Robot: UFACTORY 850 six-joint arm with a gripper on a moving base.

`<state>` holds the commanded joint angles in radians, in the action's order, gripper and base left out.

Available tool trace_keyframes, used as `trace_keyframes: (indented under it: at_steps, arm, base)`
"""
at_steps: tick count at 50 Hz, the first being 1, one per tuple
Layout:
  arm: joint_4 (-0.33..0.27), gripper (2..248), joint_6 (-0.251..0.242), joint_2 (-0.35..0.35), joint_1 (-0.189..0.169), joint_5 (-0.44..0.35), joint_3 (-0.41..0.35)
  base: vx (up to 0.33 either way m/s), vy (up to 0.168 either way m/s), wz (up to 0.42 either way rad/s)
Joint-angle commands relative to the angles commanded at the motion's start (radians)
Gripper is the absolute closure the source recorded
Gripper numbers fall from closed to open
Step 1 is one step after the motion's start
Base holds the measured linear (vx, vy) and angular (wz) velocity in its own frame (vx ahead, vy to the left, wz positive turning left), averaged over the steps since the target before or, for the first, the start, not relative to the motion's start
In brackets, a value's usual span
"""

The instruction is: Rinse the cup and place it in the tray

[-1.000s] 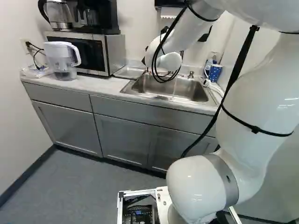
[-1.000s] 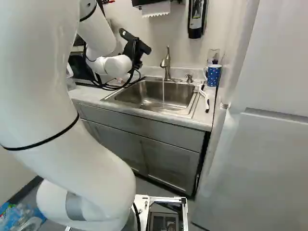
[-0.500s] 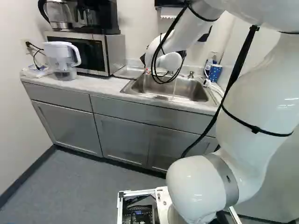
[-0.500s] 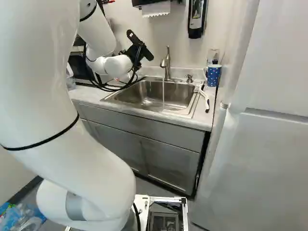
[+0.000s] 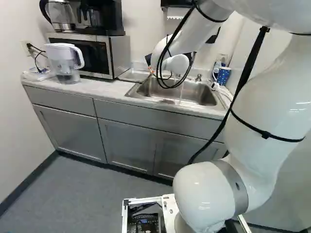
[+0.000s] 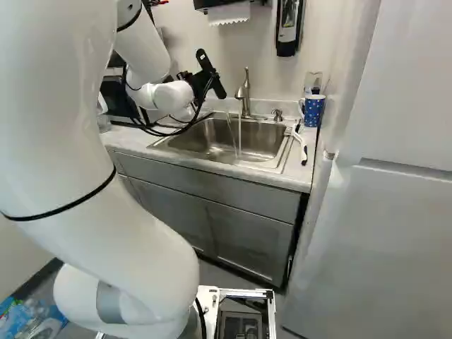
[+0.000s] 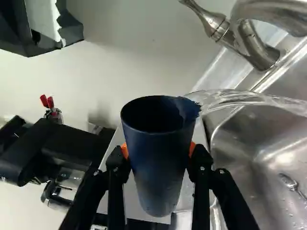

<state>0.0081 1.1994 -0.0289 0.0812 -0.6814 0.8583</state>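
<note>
Cup (image 7: 158, 158), dark blue: tipping, its mouth spilling a clear stream (image 7: 230, 99) of water over the rim toward the sink (image 6: 258, 148). Gripper (image 6: 200, 82), black: grasping the cup, both orange pads (image 7: 192, 148) pressing its wall from opposite sides. White arm (image 6: 169, 96): reaching over the counter (image 5: 99, 90), holding the gripper near the sink's left end in the right base view.

Faucet (image 6: 245, 92), brushed metal: standing behind the basin and running a narrow stream (image 6: 239, 134) into it, apart from the cup's stream.

Tray (image 5: 133, 75), shallow, metallic: lying on the counter between microwave (image 5: 109, 56) and sink; the cup is being held away from it.

Further items. Mug (image 6: 313, 111), blue with white dots: standing at the sink's far right corner in the right base view. Brush (image 6: 301, 146), white and black: lying beside the sink. Pitcher (image 5: 64, 60), clear and white: standing before the microwave. Coffee maker (image 5: 104, 19), black: resting atop the microwave.
</note>
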Motion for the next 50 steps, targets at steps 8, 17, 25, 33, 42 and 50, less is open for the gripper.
trace_keyframes:
  at_steps: [8, 17, 25, 33, 42, 50]
  arm:
    - [0.000, 124, 0.084, 0.000, 0.000, 0.000, 0.000]
    - [0.000, 124, 0.179, 0.000, 0.000, 0.000, 0.000]
    - [0.000, 124, 0.263, 0.000, 0.000, 0.000, 0.000]
    - [0.000, 124, 0.347, 0.000, 0.000, 0.000, 0.000]
    - [0.000, 124, 0.441, 0.000, 0.000, 0.000, 0.000]
    - [0.000, 124, 0.525, 0.000, 0.000, 0.000, 0.000]
  base:
    - [0.000, 0.000, 0.000]
    - [0.000, 0.000, 0.000]
    - [0.000, 0.000, 0.000]
    - [0.000, 0.000, 0.000]
    - [0.000, 0.000, 0.000]
    - [0.000, 0.000, 0.000]
